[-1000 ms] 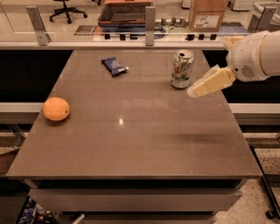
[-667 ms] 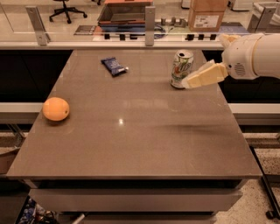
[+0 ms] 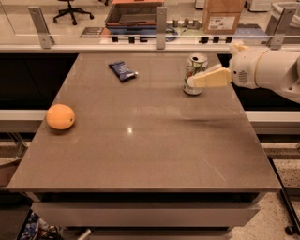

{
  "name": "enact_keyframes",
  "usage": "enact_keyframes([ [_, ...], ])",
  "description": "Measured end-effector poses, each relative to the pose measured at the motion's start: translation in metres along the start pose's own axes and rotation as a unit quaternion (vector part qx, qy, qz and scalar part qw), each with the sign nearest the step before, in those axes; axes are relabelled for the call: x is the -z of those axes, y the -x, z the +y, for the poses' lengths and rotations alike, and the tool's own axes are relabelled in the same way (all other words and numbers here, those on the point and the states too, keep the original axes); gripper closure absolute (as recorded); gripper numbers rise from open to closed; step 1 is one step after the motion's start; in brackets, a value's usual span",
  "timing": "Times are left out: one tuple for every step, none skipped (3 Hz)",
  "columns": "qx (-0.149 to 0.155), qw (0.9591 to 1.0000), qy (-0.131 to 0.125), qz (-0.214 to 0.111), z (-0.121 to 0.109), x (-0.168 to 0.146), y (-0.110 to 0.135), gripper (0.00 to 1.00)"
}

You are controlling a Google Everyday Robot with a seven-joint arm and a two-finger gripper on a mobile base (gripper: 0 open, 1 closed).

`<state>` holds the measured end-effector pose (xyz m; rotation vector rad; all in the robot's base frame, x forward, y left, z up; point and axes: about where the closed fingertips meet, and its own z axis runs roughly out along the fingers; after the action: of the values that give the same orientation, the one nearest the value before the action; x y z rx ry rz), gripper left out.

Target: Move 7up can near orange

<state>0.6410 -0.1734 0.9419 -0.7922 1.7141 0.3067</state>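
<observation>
Since the earlier frames, the gripper has travelled toward the picture's left. It began just beside the 7up can, and its cream-coloured tip now overlaps the lower right part of the can. We see no change in the can, the orange or the snack packet over the same interval.

We show the gripper reaching in level from the picture's right, carried by the white arm, which enters across the right edge of the table. The gripper is spread, but we cannot tell whether it touches the can or merely lies in front of it.

We find the 7up can standing upright on the far right part of the brown tabletop, near the back edge, with its silver top visible. The orange rests on the near left part of the table, close to the left edge and well apart from the can. Between them in the left-to-right sense, but nearer the back edge, the flat dark-blue snack packet lies at a slant.

Beyond the table we note a low rail with metal posts, a cardboard box behind the can, and an office chair at upper left.
</observation>
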Motion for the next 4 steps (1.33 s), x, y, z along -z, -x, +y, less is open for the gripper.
enact_keyframes([
  [-0.023, 0.9994, 0.001, -0.025, -0.007, -0.02, -0.008, 0.0],
  [-0.039, 0.998, 0.003, -0.049, -0.012, -0.04, -0.014, 0.0],
  [-0.048, 0.996, 0.008, -0.075, -0.011, -0.057, -0.017, 0.0],
  [-0.05, 0.9942, 0.012, -0.095, -0.007, -0.069, -0.017, 0.17],
])
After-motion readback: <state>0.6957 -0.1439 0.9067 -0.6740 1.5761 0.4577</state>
